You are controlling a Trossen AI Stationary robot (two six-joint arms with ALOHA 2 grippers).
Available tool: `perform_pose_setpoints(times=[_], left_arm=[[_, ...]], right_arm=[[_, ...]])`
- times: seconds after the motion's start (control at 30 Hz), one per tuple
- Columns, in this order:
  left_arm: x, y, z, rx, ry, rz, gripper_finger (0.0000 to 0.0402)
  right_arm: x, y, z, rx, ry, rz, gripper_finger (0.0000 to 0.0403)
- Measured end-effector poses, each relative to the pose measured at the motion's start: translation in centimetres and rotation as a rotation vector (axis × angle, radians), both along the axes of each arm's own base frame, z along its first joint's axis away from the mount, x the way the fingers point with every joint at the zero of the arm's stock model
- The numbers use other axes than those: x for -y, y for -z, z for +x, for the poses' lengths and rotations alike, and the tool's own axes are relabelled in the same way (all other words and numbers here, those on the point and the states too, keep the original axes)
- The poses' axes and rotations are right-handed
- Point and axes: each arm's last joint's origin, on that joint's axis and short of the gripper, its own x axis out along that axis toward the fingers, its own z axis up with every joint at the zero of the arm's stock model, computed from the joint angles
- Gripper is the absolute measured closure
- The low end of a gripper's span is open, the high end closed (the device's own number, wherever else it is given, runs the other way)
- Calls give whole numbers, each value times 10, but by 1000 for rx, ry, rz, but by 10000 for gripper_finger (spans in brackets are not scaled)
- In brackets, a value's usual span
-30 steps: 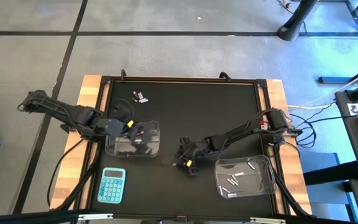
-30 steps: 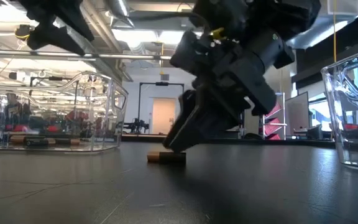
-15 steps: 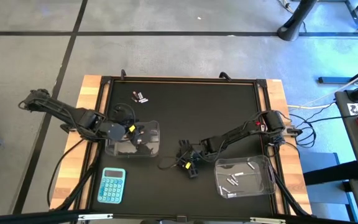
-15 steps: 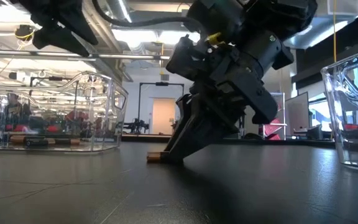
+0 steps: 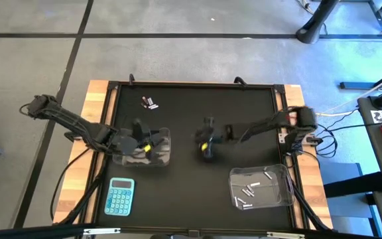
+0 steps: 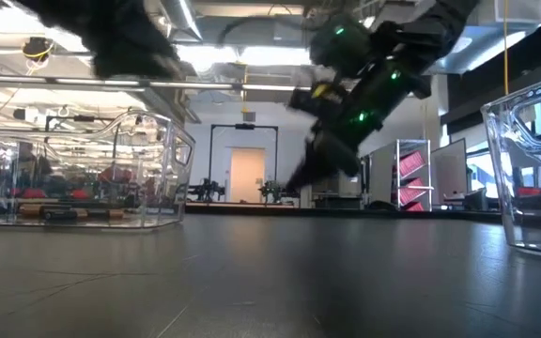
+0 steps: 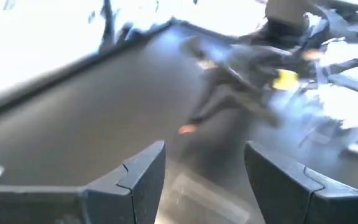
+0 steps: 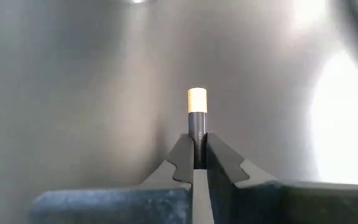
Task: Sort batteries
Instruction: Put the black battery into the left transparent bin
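Since a second ago I see the right gripper [image 5: 206, 147] lifted from the mat toward 12 o'clock, clamped on a battery [image 8: 197, 121], while the left gripper [image 7: 204, 180], blurred, hangs open over the tub [image 5: 164, 154].

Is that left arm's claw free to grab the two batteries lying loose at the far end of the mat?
Probably yes: the left claw is open and empty over its tub, and bare mat lies between it and those batteries.
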Motion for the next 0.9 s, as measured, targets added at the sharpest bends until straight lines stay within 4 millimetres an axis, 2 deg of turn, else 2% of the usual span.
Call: perform_pose_setpoints(times=[0.1,0.17,0.23,0.33,0.43,0.57,0.8,0.9], left_arm=[[2,2,13,105,66,143,194],[-3,5,21,147,61,218,194],[-10,8,28,178,65,267,194],[-20,9,40,217,118,311,194],[-26,13,52,260,214,358,194],[-32,19,64,316,221,407,194],[-34,20,70,389,199,423,195],[-34,21,72,420,226,405,211]], right_arm=[[24,-20,-13,191,6,14,388],[34,-33,-17,392,-44,55,388],[37,-46,-17,605,-132,94,388],[32,-56,-17,770,-266,133,388],[26,-62,-16,835,-306,145,388],[18,-67,-15,882,-335,143,388],[15,-69,-15,904,-366,152,388],[15,-70,-15,906,-378,152,388]])
